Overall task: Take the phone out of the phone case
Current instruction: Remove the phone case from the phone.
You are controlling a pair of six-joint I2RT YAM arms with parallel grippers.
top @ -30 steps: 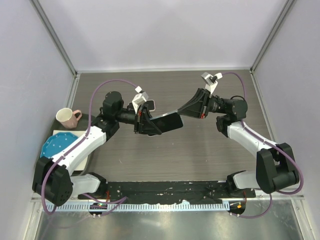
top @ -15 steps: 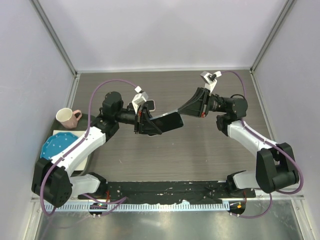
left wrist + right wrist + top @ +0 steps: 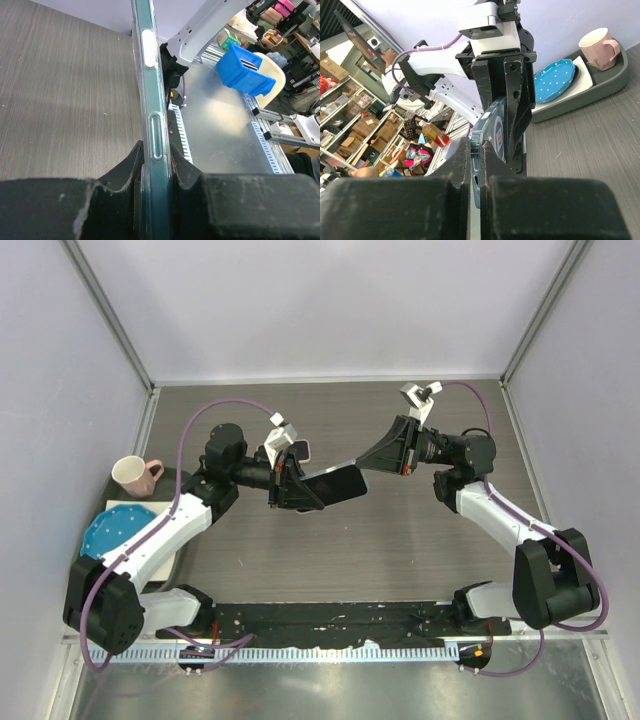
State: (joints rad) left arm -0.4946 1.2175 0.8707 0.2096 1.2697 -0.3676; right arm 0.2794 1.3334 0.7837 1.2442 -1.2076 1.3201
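Now aloft above the surface [image 3: 350, 560]: phone [image 3: 335, 483] in clear case [image 3: 152, 75], clamped edgewise in left tool [image 3: 298, 488], rim pinched by fully closed right tool [image 3: 360, 466]; liable to slip off thin rim or drop phone mid-peel.

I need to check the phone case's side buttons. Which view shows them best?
The left wrist view: the side buttons run up the case edge, close and sharp. The top view shows it only as a dark slab from afar; the right wrist view shows just a corner pinched in the right tool.
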